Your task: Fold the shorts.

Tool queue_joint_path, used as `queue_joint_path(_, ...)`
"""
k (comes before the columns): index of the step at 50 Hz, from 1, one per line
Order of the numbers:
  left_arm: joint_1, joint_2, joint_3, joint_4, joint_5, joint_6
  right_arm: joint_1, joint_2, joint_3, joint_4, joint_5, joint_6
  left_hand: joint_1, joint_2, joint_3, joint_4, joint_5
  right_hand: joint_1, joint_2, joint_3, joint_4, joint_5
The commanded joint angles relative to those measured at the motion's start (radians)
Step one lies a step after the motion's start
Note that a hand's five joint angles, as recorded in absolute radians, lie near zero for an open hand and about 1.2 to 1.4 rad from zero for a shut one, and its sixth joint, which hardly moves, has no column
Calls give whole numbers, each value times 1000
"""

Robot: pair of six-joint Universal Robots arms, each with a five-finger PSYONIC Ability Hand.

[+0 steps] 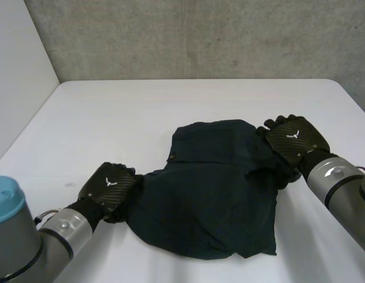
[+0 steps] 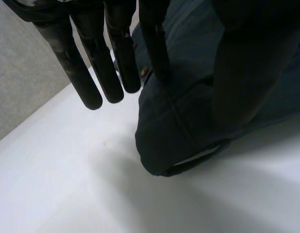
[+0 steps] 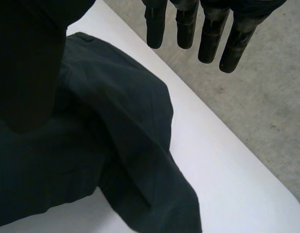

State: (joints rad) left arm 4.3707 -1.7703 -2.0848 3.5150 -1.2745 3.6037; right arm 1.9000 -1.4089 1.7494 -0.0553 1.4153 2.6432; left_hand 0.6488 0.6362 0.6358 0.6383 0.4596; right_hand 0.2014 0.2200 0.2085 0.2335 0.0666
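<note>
The dark navy shorts [image 1: 211, 188] lie crumpled in the middle of the white table [image 1: 111, 118]. My left hand [image 1: 108, 187] is at the shorts' left edge. There one finger [image 2: 154, 43] and the thumb [image 2: 246, 73] pinch the cloth [image 2: 188, 121], whose hem rises slightly off the table. The other fingers [image 2: 99, 63] hang straight beside the cloth. My right hand [image 1: 294, 138] rests at the shorts' upper right corner. Its fingers [image 3: 188, 24] are straight and spread past the cloth [image 3: 116, 111], holding nothing, and its thumb [image 3: 28, 63] hovers over the fabric.
A concrete wall [image 1: 200, 35] runs behind the table's far edge. A light panel [image 1: 17, 76] stands at the left. Grey floor [image 3: 256, 111] lies beyond the table's right edge [image 3: 227, 145]. Bare tabletop stretches ahead of and to the left of the shorts.
</note>
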Motion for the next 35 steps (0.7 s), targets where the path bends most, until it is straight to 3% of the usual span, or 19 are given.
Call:
queue_joint_path(1, 10, -112, 114, 38, -74, 1, 1, -1, 22, -15, 1, -2, 686, 698, 699, 696, 700, -27, -46, -34, -59, -67)
queue_joint_path(8, 56, -169, 207, 130, -294, 6, 1, -7, 28, -17, 1, 0, 747, 760, 760, 758, 762, -27, -46, -34, -59, -67)
queue_joint_path(11, 88, -166, 229, 153, -328, 4, 1, -8, 33, -18, 1, 0, 747, 760, 760, 758, 762, -27, -46, -34, -59, -67)
queue_joint_path(18, 219, -106, 333, 163, -325, 6, 4, -12, 35, -20, 1, 0, 747, 760, 760, 758, 762, -27, -46, -34, -59, -67)
queue_joint_path(29, 144, -81, 394, 156, -266, -5, 16, -10, 58, -43, 2, 0, 747, 760, 760, 758, 762, -27, -46, -34, -59, -67)
queue_joint_path(30, 127, -86, 388, 150, -253, -3, 16, -10, 58, -46, 1, 0, 544, 557, 557, 555, 559, -27, -46, -34, -59, -67)
queue_joint_path(31, 95, -93, 364, 136, -223, 4, 16, -10, 61, -49, 1, 0, -126, -114, -113, -116, -112, -27, -46, -34, -59, -67)
queue_joint_path(32, 87, -97, 347, 127, -204, 6, 14, -8, 62, -51, 1, -2, -348, -335, -335, -337, -333, -27, -46, -34, -59, -67)
queue_joint_path(35, 78, -107, 306, 81, -122, 6, 13, -7, 67, -55, 1, -2, -403, -390, -390, -392, -388, -27, -46, -34, -59, -67)
